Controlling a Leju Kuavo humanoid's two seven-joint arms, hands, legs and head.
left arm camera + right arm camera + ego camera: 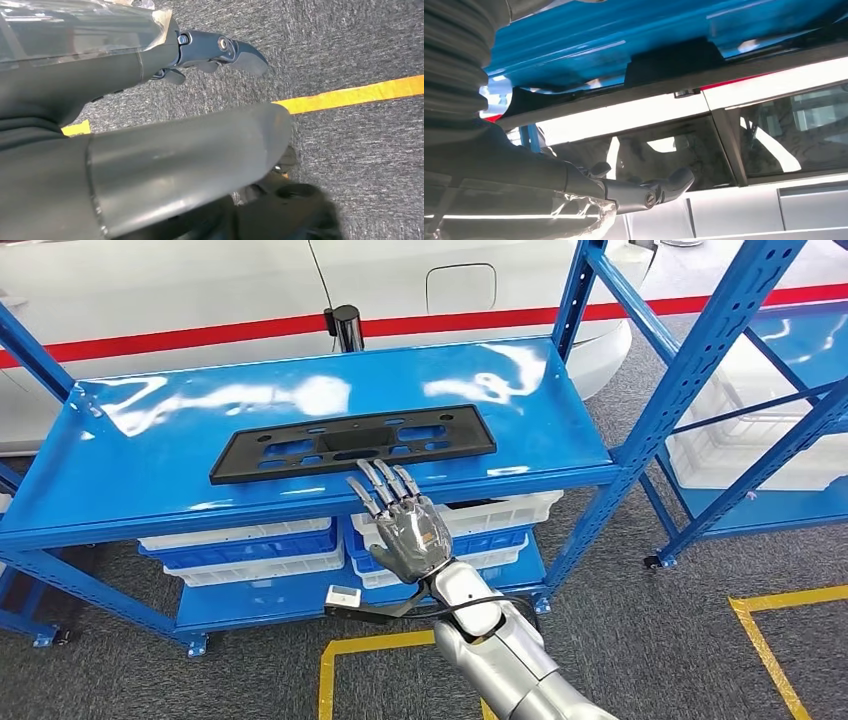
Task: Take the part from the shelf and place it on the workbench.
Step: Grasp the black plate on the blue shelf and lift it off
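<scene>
A long flat black plastic part (353, 443) with several cut-outs lies across the middle of the blue shelf top (160, 455). My right hand (400, 525) is raised at the shelf's front edge, fingers straight and apart, their tips just short of the part's near edge, holding nothing. The right wrist view looks along the shelf top (634, 35) and the dark part (669, 60), with the hand's fingers (664, 187) extended and empty. My left hand (220, 50) hangs over grey carpet, fingers loosely extended and empty.
A white car stands behind the shelf, with a red barrier belt in front of it. White and blue bins (240, 550) fill the lower shelf. A second blue rack (760, 430) with a white crate stands to the right. Yellow tape lines (770, 640) mark the carpet.
</scene>
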